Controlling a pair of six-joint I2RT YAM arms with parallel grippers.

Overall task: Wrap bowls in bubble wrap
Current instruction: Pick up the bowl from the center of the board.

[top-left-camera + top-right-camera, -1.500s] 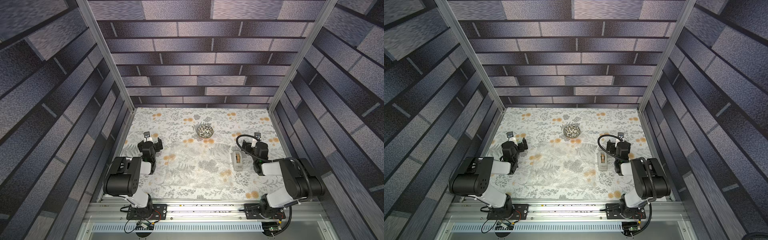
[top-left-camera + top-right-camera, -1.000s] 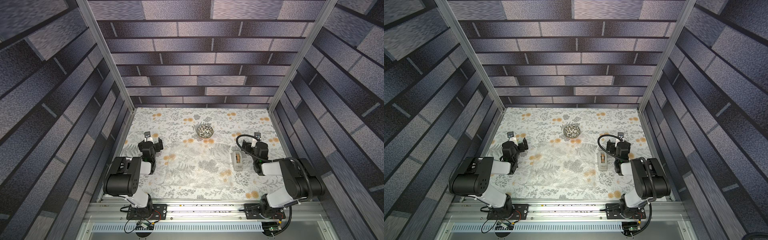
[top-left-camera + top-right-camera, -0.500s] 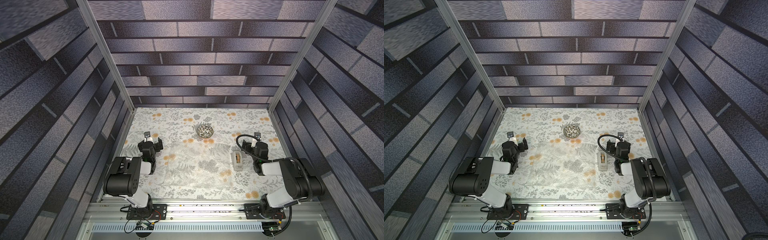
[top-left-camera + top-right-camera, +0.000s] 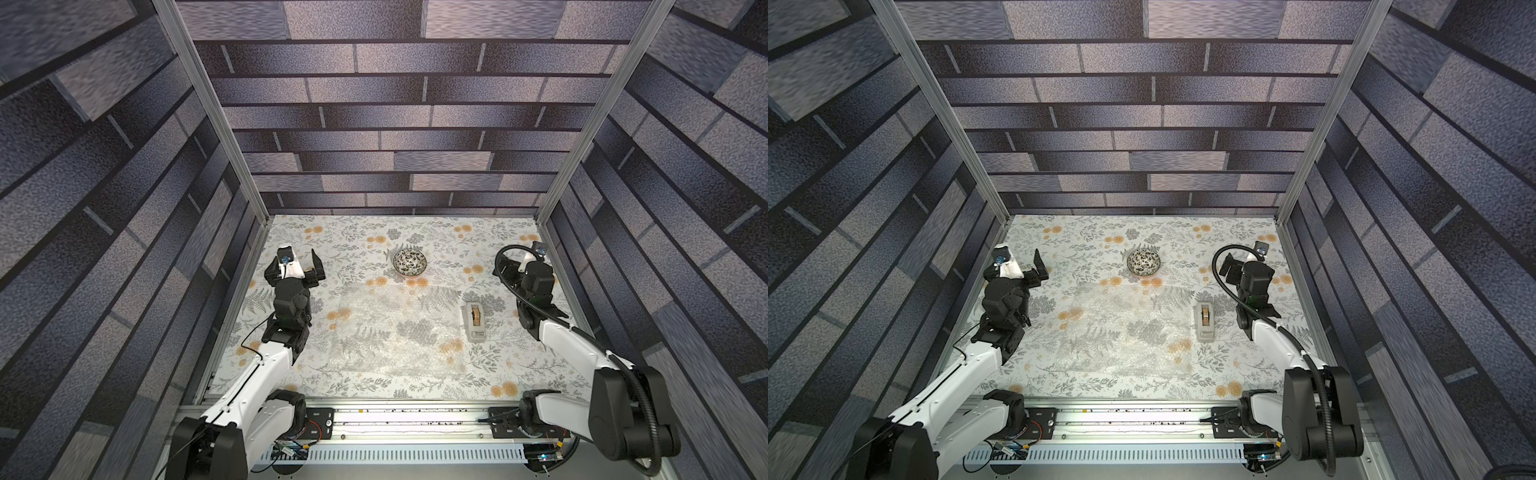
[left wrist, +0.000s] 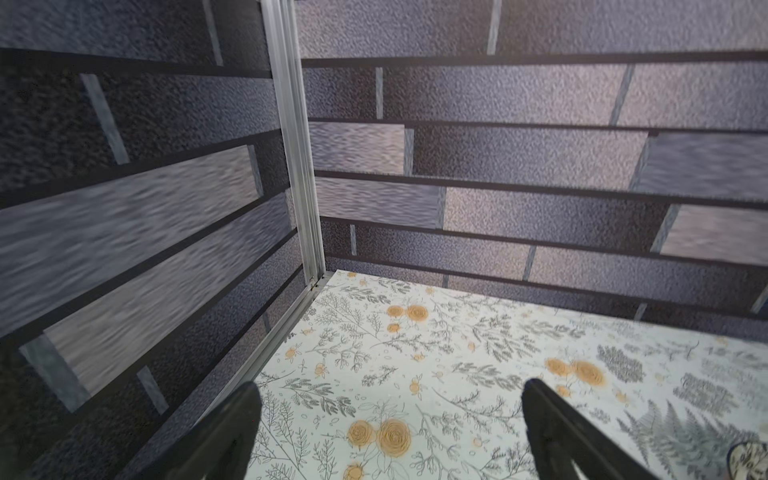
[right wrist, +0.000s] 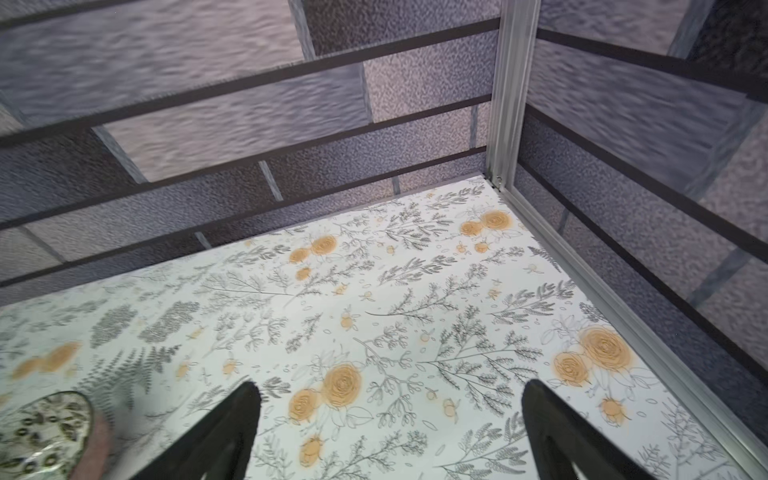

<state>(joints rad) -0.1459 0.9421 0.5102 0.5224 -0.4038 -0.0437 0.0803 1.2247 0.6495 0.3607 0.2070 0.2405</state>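
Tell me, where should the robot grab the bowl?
By the rim, from straight above. The bowl sits upright with its mouth up, on its own just past the far edge of the bubble wrap. Its thin wall can be pinched inside and out, while the round sides would probably slip.

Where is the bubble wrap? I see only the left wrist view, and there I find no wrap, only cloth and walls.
Observer: The bubble wrap lies flat in the middle of the flowered cloth, as both top views show.
Operator: Does the bowl stand on it?
Observer: No. The bowl stands upright just beyond the wrap's far edge.
Operator: Is anything else near it?
Observer: A tape dispenser lies beside the wrap, on the robot's right.
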